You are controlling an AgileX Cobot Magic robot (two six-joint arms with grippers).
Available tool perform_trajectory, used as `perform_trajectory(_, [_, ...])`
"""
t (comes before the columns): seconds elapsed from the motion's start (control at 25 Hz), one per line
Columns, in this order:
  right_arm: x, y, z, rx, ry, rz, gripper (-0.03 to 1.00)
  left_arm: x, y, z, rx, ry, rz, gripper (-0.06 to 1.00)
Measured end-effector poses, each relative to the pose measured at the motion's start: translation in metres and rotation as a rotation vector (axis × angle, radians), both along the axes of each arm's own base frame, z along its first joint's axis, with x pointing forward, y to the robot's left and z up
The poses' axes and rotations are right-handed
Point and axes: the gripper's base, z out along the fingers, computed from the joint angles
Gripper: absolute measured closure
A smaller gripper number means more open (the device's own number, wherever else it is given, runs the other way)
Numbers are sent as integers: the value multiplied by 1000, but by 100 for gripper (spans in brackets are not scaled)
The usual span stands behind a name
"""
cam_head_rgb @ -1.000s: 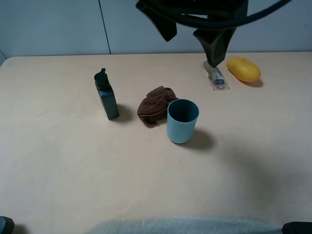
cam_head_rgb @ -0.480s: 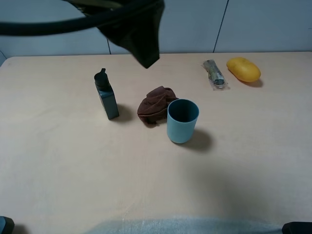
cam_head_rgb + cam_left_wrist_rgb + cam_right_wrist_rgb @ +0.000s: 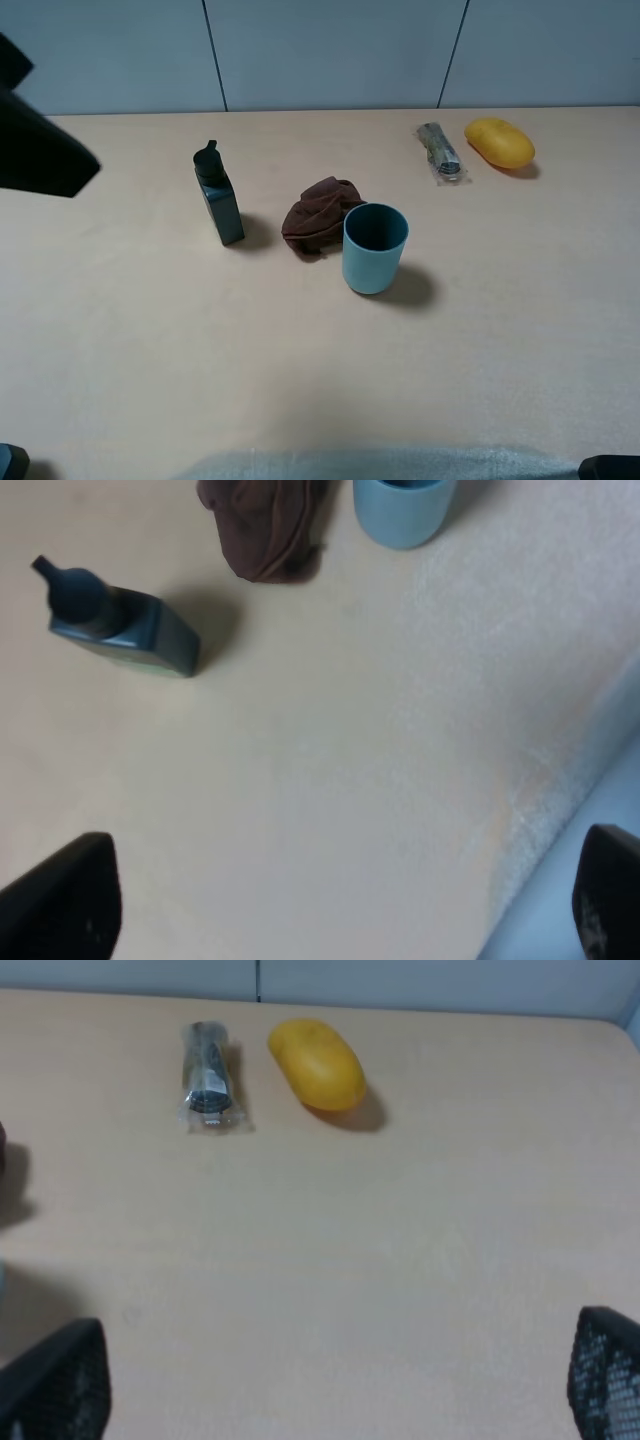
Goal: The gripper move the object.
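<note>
The left gripper (image 3: 340, 900) has swung from above the table's middle to the far left, jaws wide apart and empty, while the cup (image 3: 374, 248) stays upright beside the brown cloth (image 3: 318, 216)

No lettering readable anywhere; the wrapped packet (image 3: 207, 1078) looks too blurred to tell.

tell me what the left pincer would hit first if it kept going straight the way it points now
Probably bare table. The left pincer is open, and nothing lies between its fingertips. The dark bottle, brown cloth and blue cup sit farther ahead, though depth is unclear.
</note>
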Motion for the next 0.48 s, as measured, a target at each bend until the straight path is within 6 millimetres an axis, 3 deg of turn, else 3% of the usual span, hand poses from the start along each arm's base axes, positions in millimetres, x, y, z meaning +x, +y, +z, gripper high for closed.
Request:
perform_trajectory(0.2, [0,0,0,0,0,0,27,-29,40,3,-77,-67,2,4])
perform_trajectory(0.48, [0,0,0,0,0,0,27,-62,91,-14,-154,-156,58,4])
